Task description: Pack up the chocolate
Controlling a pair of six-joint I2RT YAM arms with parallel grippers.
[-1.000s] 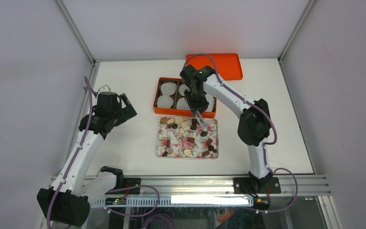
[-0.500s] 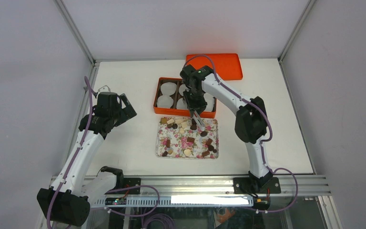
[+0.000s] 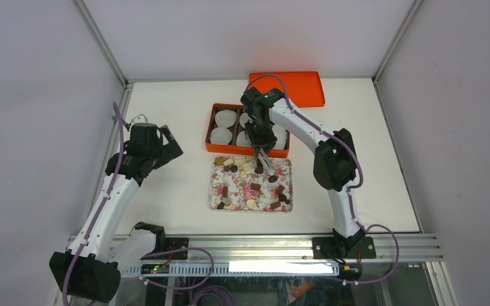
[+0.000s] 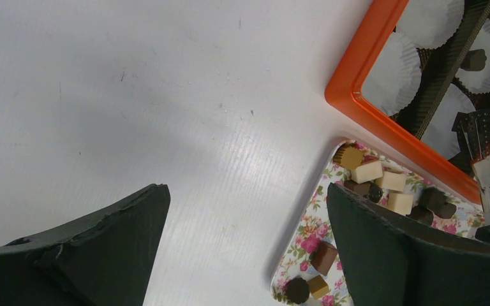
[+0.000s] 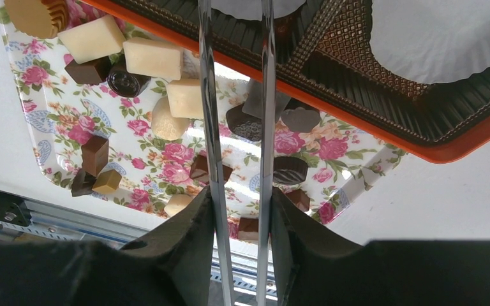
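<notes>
The chocolate (image 3: 255, 187) lies as many small dark, tan and cream pieces on the flowered tray (image 3: 213, 186). It also shows in the right wrist view (image 5: 154, 57) and the left wrist view (image 4: 367, 172). One dark piece (image 4: 474, 59) sits in the orange box (image 3: 208, 131) among white paper cups (image 3: 225, 118). My right gripper (image 3: 260, 141) (image 5: 237, 197) is shut on metal tongs (image 5: 204, 115), over the seam between box and tray. The tong blades stand apart and their ends run out of view. My left gripper (image 3: 169, 145) (image 4: 245, 191) is open and empty, left of the tray.
The orange lid (image 3: 293, 86) lies behind the box at the back. The box's near wall (image 5: 370, 121) borders the tray's far edge. Bare white table lies left of the tray under my left gripper. An aluminium rail (image 3: 261, 245) runs along the near edge.
My right arm has barely moved the tongs, its elbow moving left. The left arm has not moved.
</notes>
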